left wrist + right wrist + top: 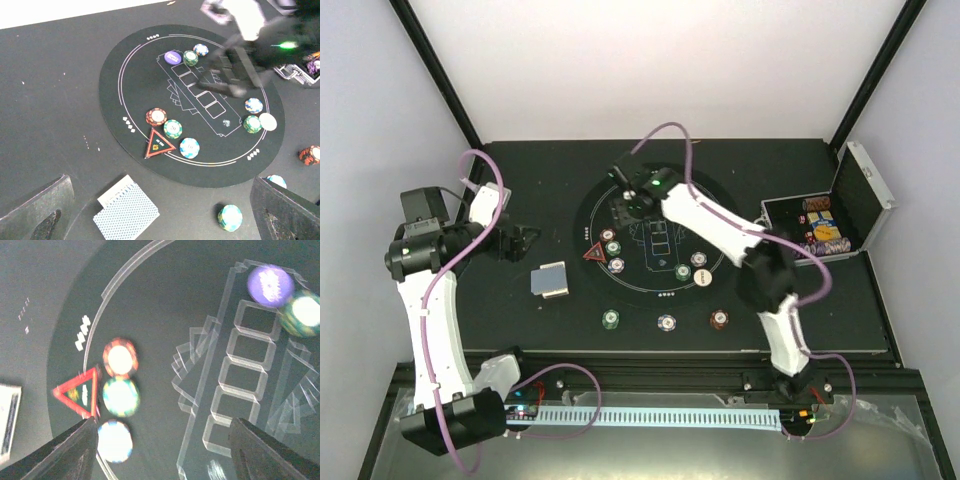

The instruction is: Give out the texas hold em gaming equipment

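Note:
A stack of blue-grey-backed cards (550, 280) lies left of the round black mat (655, 205); it also shows in the left wrist view (126, 212). On the mat's left edge a red triangle marker (158, 143) sits beside a maroon chip (156, 116), a green chip (173, 128) and a blue chip (189, 147). A white button (267, 121) and two chips sit on the mat's right. My left gripper (160, 220) is open and empty above the cards. My right gripper (165, 455) is open and empty, hovering over the mat's printed boxes near the triangle (80, 392).
A purple chip (173, 57) and two more chips sit at the mat's far edge. Three chip stacks, green (610, 319), pale (667, 323) and maroon (719, 319), stand in front of the mat. The open silver case (830, 215) with chips stands at the right.

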Controlling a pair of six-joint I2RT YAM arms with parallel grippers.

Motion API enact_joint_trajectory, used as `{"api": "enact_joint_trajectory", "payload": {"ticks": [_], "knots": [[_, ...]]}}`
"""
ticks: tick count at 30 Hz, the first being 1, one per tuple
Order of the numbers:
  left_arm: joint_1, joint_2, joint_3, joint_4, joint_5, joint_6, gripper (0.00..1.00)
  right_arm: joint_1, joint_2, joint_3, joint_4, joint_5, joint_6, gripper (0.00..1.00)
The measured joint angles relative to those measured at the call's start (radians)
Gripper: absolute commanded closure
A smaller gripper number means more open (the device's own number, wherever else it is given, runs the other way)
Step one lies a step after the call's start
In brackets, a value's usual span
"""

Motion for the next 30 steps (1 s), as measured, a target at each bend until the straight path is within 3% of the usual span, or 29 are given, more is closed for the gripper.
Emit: {"api": "enact_joint_trajectory", "payload": {"ticks": [5,8,15,20,30], "knots": [[0.0,0.0,0.014,0.0,-0.001,0.0,0.01,0.014,-0.501,-0.578,0.091,0.032,0.03,0.16],[0.0,0.0,0.014,0.0,-0.001,0.0,0.01,0.026,-0.716,-0.839,0.123,0.051,0.078,0.15],[0.0,0.0,0.014,0.002,0.001,-0.006,0.01,0.044,-1.031,-1.349,0.098,0.052,0.211,0.15],[0.0,0.0,0.014,0.002,0.003,-0.016,0.01,0.044,-1.137,-1.462,0.1,0.024,0.278,0.19],[0.0,-0.003,0.014,0.002,0.003,-0.024,0.01,0.044,-1.038,-1.508,0.193,0.0,0.332,0.31]]}}
